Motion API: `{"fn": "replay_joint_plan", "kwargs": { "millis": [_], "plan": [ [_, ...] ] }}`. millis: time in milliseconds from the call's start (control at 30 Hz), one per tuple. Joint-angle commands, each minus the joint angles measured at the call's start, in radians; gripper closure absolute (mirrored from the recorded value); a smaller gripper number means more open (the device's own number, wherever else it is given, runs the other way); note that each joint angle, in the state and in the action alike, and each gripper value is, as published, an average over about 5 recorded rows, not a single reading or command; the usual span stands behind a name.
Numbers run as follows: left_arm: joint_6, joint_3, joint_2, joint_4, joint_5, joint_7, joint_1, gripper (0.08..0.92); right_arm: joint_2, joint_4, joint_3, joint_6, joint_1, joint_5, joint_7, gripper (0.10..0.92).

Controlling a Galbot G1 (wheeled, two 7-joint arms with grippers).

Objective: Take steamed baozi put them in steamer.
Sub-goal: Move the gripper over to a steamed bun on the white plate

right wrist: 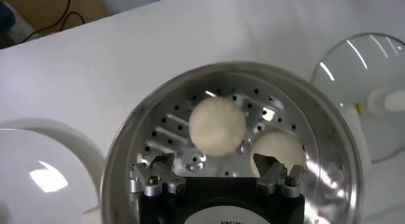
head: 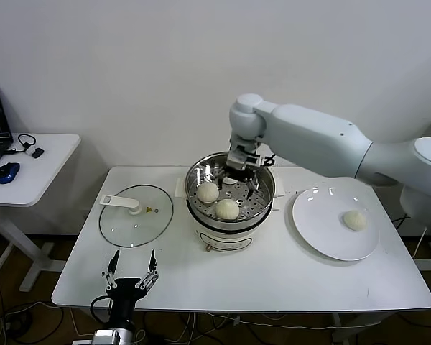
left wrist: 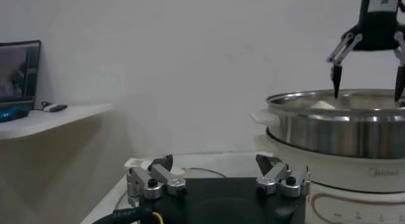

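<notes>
Head view: the right gripper [head: 242,175] hangs spread wide, holding nothing, over the far side of the steamer [head: 262,203], which holds two baozi [head: 228,208]; a third [head: 355,220] sits on the plate [head: 320,230] at right. Left wrist view: the left gripper [left wrist: 218,179] waits, spread wide, at the table's near edge. Right wrist view: both buns lie on the perforated floor.

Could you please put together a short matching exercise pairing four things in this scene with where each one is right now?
Things:
1. glass lid
2. lone baozi
3. right pincer
4. left pincer

Places:
A. open, over the steamer at its far side
B. on the white plate
C. flat on the table, on the robot's left of the steamer
D. open, at the table's near edge

Pairs: 1-C, 2-B, 3-A, 4-D
</notes>
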Motion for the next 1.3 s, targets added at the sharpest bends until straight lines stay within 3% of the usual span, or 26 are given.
{"fn": "replay_joint_plan", "kwargs": {
  "millis": [33,333,600,833,1300],
  "plan": [
    [0.005,-0.002,0.015,-0.004,-0.012,0.001,-0.004,0.177,-0.166,-0.053,0.026,-0.132,0.112,0.133,0.008,0.203],
    [0.006,0.009,0.028,-0.006,-0.015,0.005,-0.004,0.177,-0.364,-0.123,0.029,-0.238,0.055,0.143,0.041,0.203],
    [0.007,0.012,0.032,-0.002,-0.02,0.009,-0.013,0.177,-0.468,-0.27,0.152,-0.251,-0.104,0.026,0.062,0.203],
    [0.011,0.015,0.031,-0.012,-0.018,0.012,-0.011,0.177,-0.473,-0.363,0.378,-0.222,-0.295,-0.193,0.076,0.203],
    [0.008,0.014,0.032,-0.017,-0.014,0.016,-0.003,0.177,-0.405,-0.477,0.627,-0.136,-0.518,-0.457,0.087,0.203]
  ]
}}
